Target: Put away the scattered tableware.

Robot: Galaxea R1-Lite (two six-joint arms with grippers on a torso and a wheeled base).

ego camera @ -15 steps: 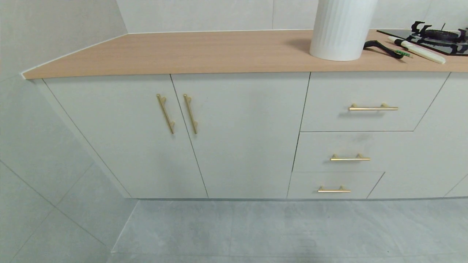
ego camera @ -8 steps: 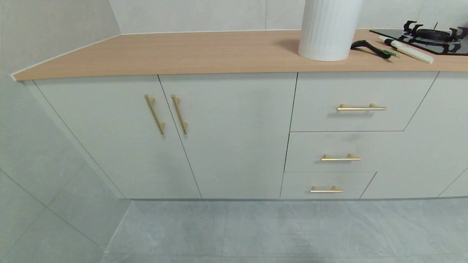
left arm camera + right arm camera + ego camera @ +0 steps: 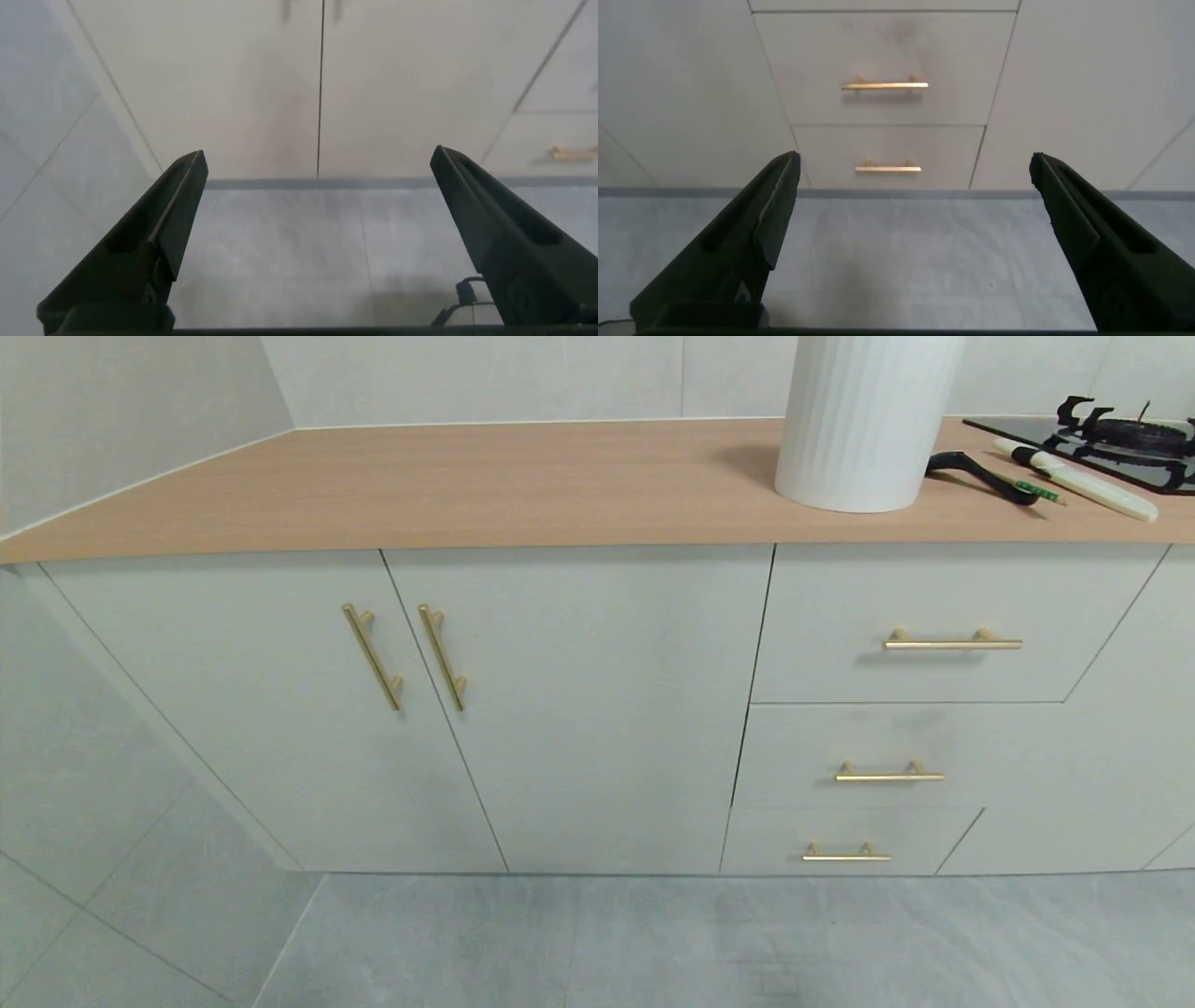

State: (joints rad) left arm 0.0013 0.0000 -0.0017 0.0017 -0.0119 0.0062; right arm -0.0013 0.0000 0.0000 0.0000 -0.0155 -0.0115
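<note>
On the wooden countertop (image 3: pixel 467 485), at the far right, lie a black-handled utensil (image 3: pixel 980 471) and a cream-handled knife (image 3: pixel 1083 481), just beside a tall white ribbed container (image 3: pixel 864 425). My left gripper (image 3: pixel 318 168) is open, low before the double cabinet doors (image 3: pixel 322 84), with nothing between its fingers. My right gripper (image 3: pixel 915 163) is open too, held low in front of the lower drawers (image 3: pixel 887 65), holding nothing.
A black gas hob (image 3: pixel 1120 434) sits at the countertop's far right corner. Below are two doors with gold handles (image 3: pixel 406 653) and a stack of three drawers (image 3: pixel 934 635). Tiled wall closes the left side; grey floor (image 3: pixel 653 943) lies in front.
The head camera has moved: the counter and cabinets now sit lower and look closer. Nothing on the counter has shifted.
</note>
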